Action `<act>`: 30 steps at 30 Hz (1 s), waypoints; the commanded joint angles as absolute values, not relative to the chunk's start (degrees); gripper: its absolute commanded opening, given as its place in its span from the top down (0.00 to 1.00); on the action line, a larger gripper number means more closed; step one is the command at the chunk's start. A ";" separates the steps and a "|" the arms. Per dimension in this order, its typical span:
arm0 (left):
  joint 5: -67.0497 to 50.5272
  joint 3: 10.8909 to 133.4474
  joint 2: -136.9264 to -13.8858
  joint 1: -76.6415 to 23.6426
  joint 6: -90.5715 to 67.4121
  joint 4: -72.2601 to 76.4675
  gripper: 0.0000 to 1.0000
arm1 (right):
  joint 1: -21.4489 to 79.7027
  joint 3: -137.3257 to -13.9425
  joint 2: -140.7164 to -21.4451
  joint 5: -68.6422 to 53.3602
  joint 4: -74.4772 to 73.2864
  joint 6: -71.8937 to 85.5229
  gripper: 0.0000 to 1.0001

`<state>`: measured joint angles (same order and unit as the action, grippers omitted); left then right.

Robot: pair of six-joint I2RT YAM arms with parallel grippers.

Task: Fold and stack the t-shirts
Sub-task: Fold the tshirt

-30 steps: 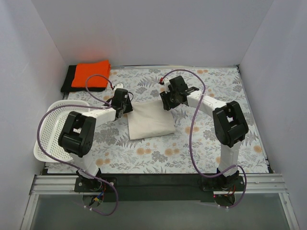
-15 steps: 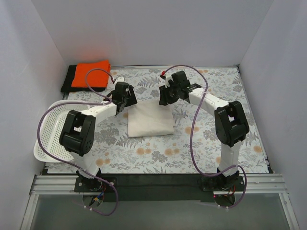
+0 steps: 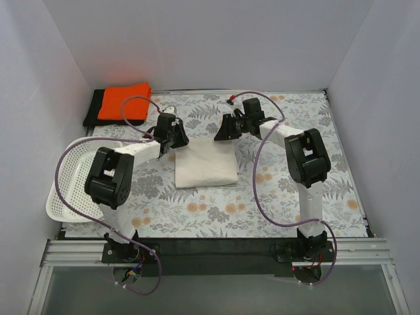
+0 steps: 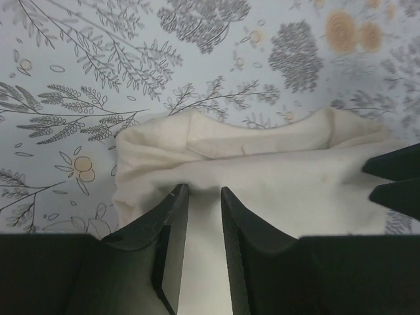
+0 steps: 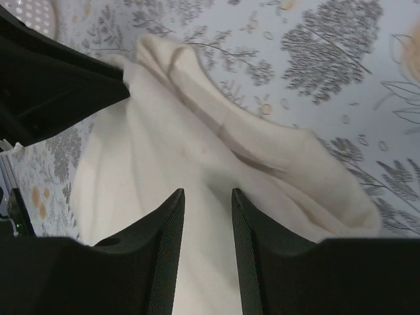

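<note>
The cream t-shirt (image 3: 205,164) lies folded into a rectangle on the floral tablecloth in the middle. My left gripper (image 3: 177,140) is at its far left corner and my right gripper (image 3: 222,134) at its far right edge. In the left wrist view the jaws (image 4: 200,190) stand narrowly apart with cream cloth (image 4: 275,177) beneath them. The right wrist view shows the same (image 5: 207,191) on the cream cloth (image 5: 151,151). The orange t-shirt (image 3: 125,102) lies folded on the black t-shirt (image 3: 91,113) at the back left corner.
A white perforated basket (image 3: 62,187) sits tilted at the left edge of the table. White walls close the back and both sides. Purple cables loop over both arms.
Both grippers have moved toward the back of the table and slightly closer together. The cream shirt's far edge went with them, and the cloth is now flatter and squarer.
</note>
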<state>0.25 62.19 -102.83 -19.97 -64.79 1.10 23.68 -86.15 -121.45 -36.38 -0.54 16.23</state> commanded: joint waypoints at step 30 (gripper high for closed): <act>-6.86 60.31 -86.51 -17.40 -74.00 -12.30 0.55 | 28.47 -63.55 -103.27 -49.04 12.13 29.71 0.65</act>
